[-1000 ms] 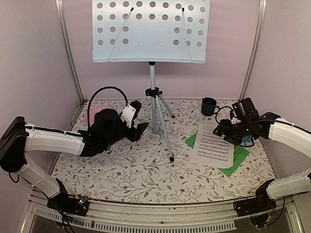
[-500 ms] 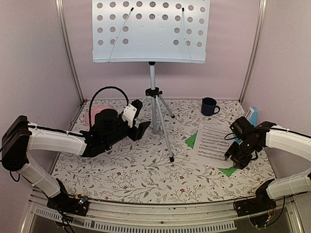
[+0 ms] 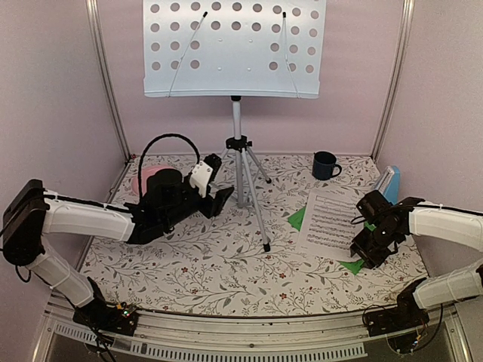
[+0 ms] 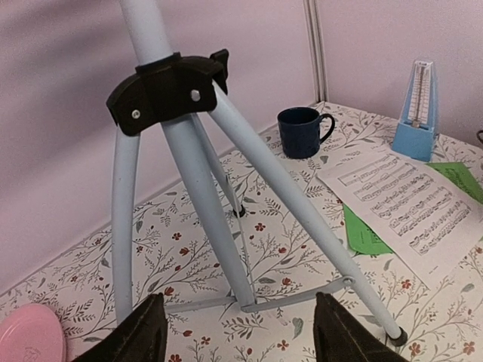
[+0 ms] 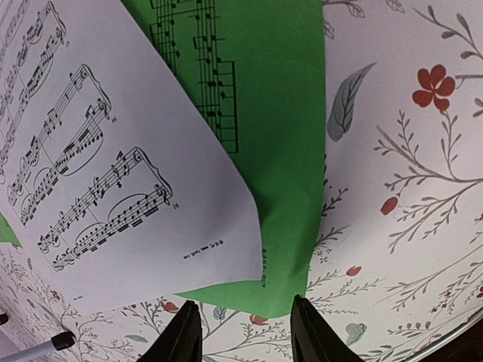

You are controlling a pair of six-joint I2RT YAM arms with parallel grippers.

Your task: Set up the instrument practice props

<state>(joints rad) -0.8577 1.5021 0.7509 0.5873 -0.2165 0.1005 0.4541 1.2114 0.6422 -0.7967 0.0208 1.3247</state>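
The pale perforated music stand [image 3: 234, 49] rises on its silver tripod [image 3: 240, 162] at the back centre. My left gripper [image 4: 241, 332] is open just left of the tripod, and the tripod's legs [image 4: 219, 226] fill its view ahead of the fingers. A white sheet-music page [image 3: 328, 222] lies on a green page [image 3: 351, 265] at the right. My right gripper [image 5: 245, 332] hangs low over their near corner, open. Its fingertips straddle the green page's corner [image 5: 272, 151], which curls beside the white page [image 5: 98, 173]. The blue metronome [image 3: 389, 183] stands upright by the right wall.
A dark blue mug [image 3: 325, 164] stands behind the pages, near the back wall. A pink plate [image 3: 143, 179] lies at the back left, partly behind my left arm. The tripod's front leg [image 3: 260, 226] reaches toward the table's middle. Frame posts stand at the back corners.
My right gripper has swung from beside the metronome down to the near corner of the pages, and its jaws have narrowed. The metronome now shows. The left arm has barely moved.
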